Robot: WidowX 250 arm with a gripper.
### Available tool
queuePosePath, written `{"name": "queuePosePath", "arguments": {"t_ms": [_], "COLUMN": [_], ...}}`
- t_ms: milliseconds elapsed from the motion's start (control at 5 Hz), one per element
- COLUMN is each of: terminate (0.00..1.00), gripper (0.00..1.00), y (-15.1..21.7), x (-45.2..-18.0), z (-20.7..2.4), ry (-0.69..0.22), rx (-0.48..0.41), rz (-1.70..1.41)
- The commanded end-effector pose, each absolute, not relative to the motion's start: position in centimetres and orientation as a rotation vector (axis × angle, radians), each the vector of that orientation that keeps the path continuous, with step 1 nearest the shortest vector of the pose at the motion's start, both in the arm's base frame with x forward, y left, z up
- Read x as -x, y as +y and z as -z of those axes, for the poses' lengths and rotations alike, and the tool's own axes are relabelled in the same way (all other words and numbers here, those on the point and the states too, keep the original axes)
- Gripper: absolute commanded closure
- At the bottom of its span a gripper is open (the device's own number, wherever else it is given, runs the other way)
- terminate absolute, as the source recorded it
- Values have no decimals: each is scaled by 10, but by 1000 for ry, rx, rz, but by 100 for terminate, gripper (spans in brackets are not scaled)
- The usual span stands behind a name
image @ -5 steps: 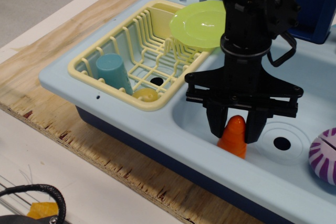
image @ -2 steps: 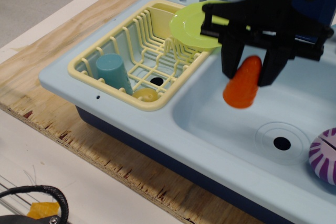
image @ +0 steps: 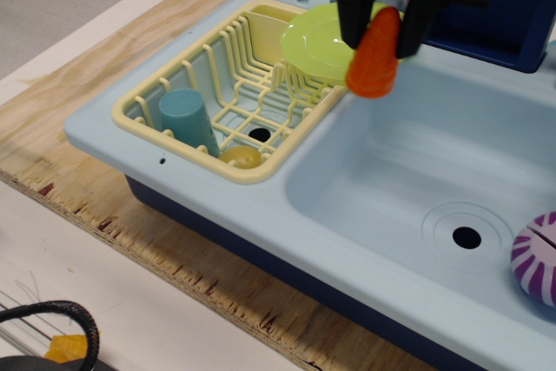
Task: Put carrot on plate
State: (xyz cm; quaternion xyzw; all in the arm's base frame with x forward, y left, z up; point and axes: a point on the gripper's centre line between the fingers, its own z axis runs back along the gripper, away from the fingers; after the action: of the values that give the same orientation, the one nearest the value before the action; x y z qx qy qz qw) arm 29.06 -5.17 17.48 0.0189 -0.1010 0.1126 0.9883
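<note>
My black gripper [image: 382, 28] is at the top of the view, shut on the orange carrot [image: 374, 60], which hangs wide end down in the air. The carrot is held just in front of the right edge of the lime-green plate [image: 323, 41]. The plate rests tilted on the back right corner of the pale yellow dish rack [image: 200, 67]. Most of the gripper and arm are cut off by the top of the frame.
A teal cup [image: 187, 119] and a small yellow round piece [image: 241, 157] sit in the rack. The light blue sink basin [image: 417, 171] with its drain [image: 466, 236] lies to the right. A purple and white striped ball [image: 536, 258] sits at the right edge.
My gripper has lifted the carrot out of the sink basin and carried it up and back to the left, to the plate's edge.
</note>
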Motion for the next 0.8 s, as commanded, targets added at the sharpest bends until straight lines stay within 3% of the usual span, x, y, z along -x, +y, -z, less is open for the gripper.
{"name": "queuePosePath", "arguments": {"t_ms": [0,600], "terminate": [0,0], "gripper": [100,100], "y": [-24,-5], "x": [-302,-331], "z": [-186,-196], "ry": [-274,-307], "rx": [-5,15], "rz": [-262,-211]}}
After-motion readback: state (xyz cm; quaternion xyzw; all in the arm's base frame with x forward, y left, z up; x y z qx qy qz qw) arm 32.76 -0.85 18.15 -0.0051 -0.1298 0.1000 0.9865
